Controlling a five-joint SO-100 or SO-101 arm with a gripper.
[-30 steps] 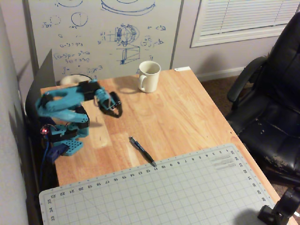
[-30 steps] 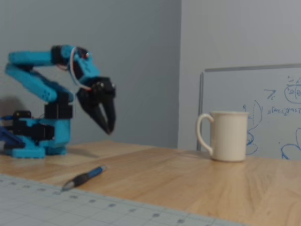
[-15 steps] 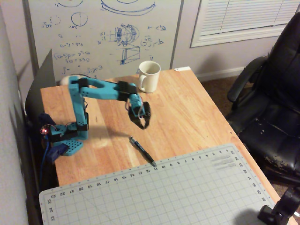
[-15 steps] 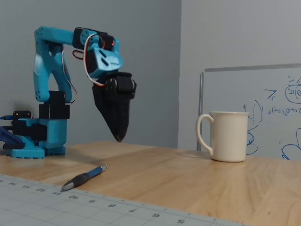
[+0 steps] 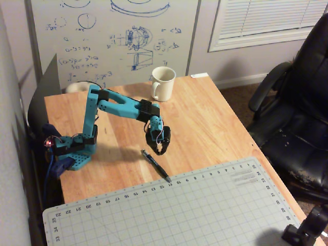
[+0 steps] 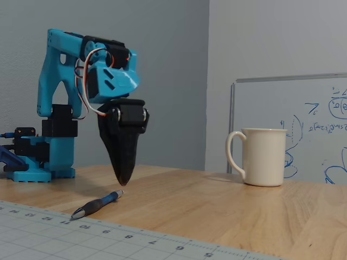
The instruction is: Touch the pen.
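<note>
Fixed views: gripper [image 6: 123, 181] hung just above pen [image 6: 97, 205], jaws closed, holding nothing.
Judged light, stiff, smooth, likely to roll; best touched gently mid-barrel.

1. A wooden table [image 5: 215, 118] carried everything.
2. A white mug [image 5: 164, 83] stood near its far edge.
3. A pen [image 5: 156, 165] lay mid-table, its tip over a grey cutting mat [image 5: 205, 210].
4. The arm's base [image 5: 77, 156] sat at left.
</note>
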